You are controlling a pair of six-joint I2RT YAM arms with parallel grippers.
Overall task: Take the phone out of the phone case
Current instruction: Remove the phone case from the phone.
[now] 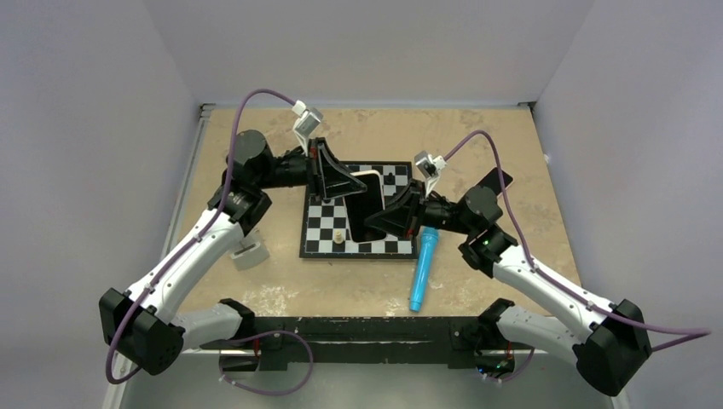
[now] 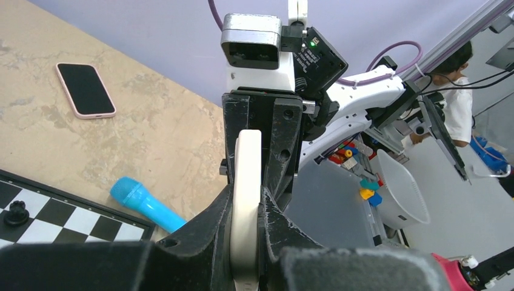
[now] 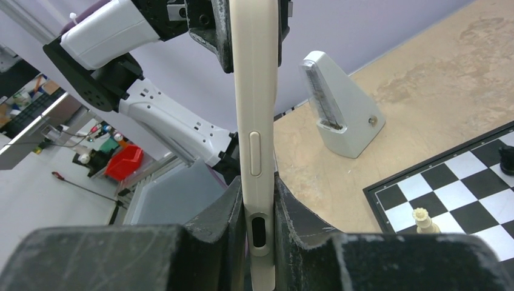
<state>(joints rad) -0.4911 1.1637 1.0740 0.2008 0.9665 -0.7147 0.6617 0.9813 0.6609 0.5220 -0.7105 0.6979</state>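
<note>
A phone with a black screen (image 1: 370, 211) sits in a cream case (image 1: 365, 174) and is held in the air over the chessboard (image 1: 320, 243). My left gripper (image 1: 343, 183) is shut on the case's far end. My right gripper (image 1: 388, 219) is shut on its near end. In the left wrist view the case (image 2: 247, 160) stands edge-on between my left gripper's (image 2: 247, 195) jaws. In the right wrist view the case (image 3: 257, 91), with a side button and a slot, stands edge-on between my right gripper's (image 3: 257, 188) jaws. The screen is hidden in both wrist views.
A blue toy microphone (image 1: 423, 268) lies right of the board. A second phone in a pink case (image 2: 85, 89) lies on the table at the right. A white metronome (image 1: 249, 253) stands left of the board. A white queen (image 1: 339, 237) and a black piece (image 2: 17, 213) stand on the board.
</note>
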